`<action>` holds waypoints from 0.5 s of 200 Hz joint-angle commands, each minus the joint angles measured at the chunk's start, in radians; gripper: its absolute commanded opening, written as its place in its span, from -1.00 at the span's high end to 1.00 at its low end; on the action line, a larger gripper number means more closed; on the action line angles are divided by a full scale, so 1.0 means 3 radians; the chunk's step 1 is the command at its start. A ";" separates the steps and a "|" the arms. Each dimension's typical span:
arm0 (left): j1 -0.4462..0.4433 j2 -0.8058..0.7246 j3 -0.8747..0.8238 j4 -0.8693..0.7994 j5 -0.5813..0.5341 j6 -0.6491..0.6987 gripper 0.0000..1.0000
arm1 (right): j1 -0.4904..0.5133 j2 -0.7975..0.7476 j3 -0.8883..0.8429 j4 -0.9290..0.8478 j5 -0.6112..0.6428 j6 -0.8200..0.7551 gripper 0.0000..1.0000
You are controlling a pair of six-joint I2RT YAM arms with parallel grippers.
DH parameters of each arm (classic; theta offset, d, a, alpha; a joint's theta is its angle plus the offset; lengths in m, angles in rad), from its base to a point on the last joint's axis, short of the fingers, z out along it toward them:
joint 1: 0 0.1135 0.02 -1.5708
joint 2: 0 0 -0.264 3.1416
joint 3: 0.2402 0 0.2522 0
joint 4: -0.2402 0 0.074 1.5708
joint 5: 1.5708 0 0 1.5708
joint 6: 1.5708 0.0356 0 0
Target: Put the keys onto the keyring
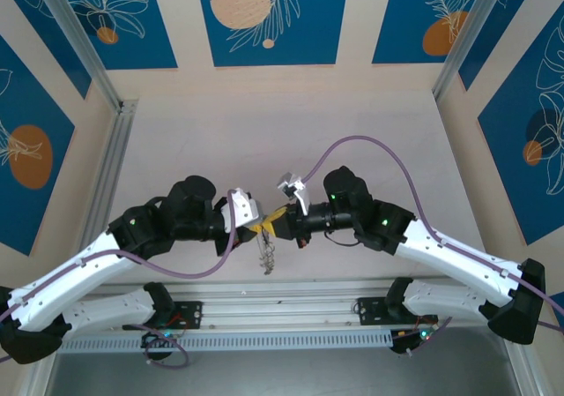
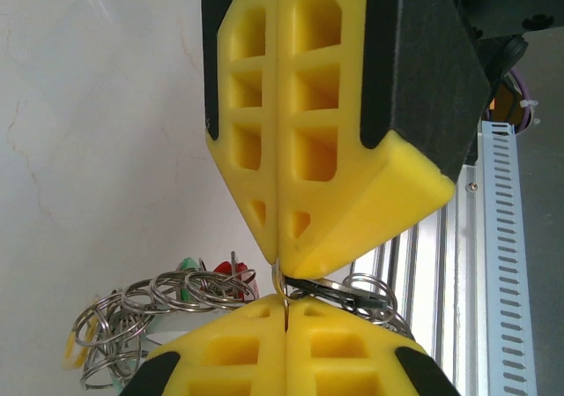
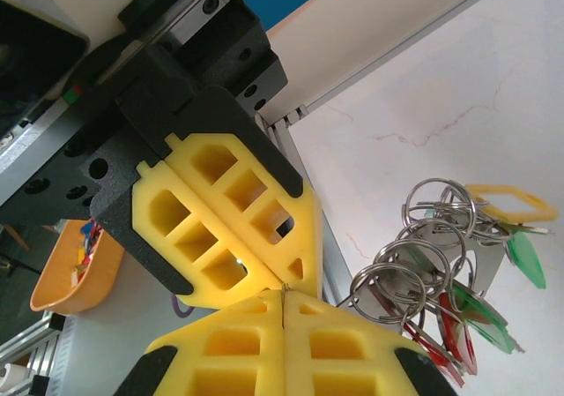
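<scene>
Left gripper [image 1: 256, 227] and right gripper [image 1: 279, 223] meet tip to tip, each pair of yellow fingers pinched flat on the thin grey metal keyring hoop [image 1: 265, 255]. Its red and green plastic-headed keys [image 3: 522, 257] dangle at 6 o'clock, near the slotted aluminium rail [image 1: 291, 304]. Bare white table [image 1: 264, 140] lies toward 12.

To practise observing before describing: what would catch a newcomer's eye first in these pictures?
Two yellow-tipped grippers, the left gripper and the right gripper, meet tip to tip above the table, both shut on the keyring between them. Its jumble of small metal rings dangles below, carrying green and red keys.
</scene>
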 commanded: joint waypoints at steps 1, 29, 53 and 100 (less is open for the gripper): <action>-0.0041 -0.0083 0.0073 0.0138 0.0036 0.0101 1.00 | -0.0014 -0.0064 0.0012 -0.0024 0.0002 0.0039 1.00; -0.0036 -0.0095 0.0045 0.0156 -0.0030 0.0105 1.00 | -0.0012 -0.0098 -0.0065 -0.0043 0.0007 0.0081 1.00; -0.0042 -0.0094 0.0025 0.0165 -0.0070 0.0107 1.00 | -0.0015 -0.0129 -0.0138 -0.0041 -0.0012 0.0113 1.00; -0.0039 -0.0087 0.0024 0.0177 -0.0046 0.0106 1.00 | -0.0028 -0.0125 -0.0160 -0.0069 0.0003 0.0119 1.00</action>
